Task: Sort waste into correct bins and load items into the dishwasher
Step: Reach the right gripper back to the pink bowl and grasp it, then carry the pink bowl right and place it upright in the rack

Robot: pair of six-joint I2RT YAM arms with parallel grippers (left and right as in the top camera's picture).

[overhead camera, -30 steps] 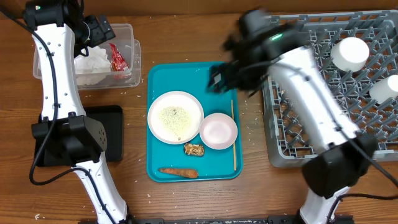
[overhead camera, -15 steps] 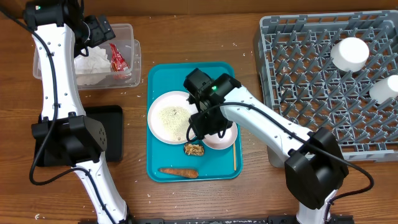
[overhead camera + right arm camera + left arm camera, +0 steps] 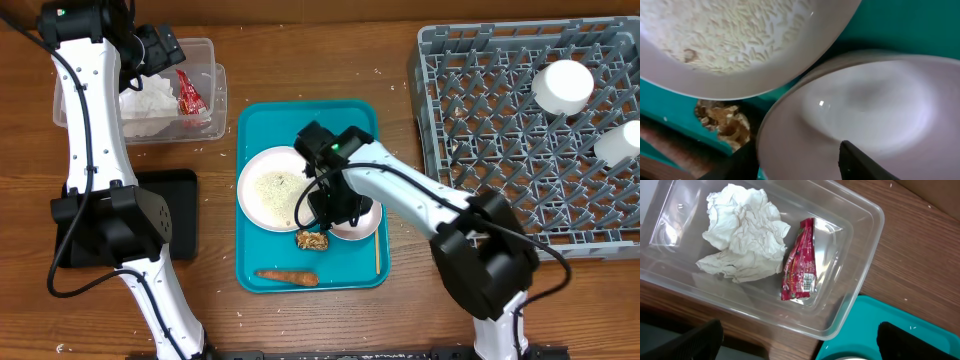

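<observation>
My right gripper (image 3: pixel 335 212) (image 3: pixel 797 162) is low over the teal tray, closing on the near rim of the small pale pink bowl (image 3: pixel 362 222) (image 3: pixel 865 100). One finger sits inside the bowl and the other against its outer edge. Beside the bowl lies the white plate (image 3: pixel 275 188) (image 3: pixel 730 40), covered in rice-like crumbs. A brown food chunk (image 3: pixel 312 240) (image 3: pixel 722 122) and a carrot piece (image 3: pixel 287 277) lie on the tray. My left gripper (image 3: pixel 160 45) (image 3: pixel 800 347) hangs open above the clear tub (image 3: pixel 205 60) (image 3: pixel 860 260), which holds a crumpled napkin (image 3: pixel 742 230) and a red wrapper (image 3: pixel 800 262).
The teal tray (image 3: pixel 255 130) is in the middle, with a thin wooden stick (image 3: pixel 376 220) along its right side. A flat black tray (image 3: pixel 180 215) lies at the left. The grey dish rack (image 3: pixel 500 130) at the right holds a white cup (image 3: pixel 563 85) and another white dish (image 3: pixel 620 140).
My right arm swung from near the rack down to the tray, and its jaws began to close around the pink bowl's rim. The left arm has stayed still.
</observation>
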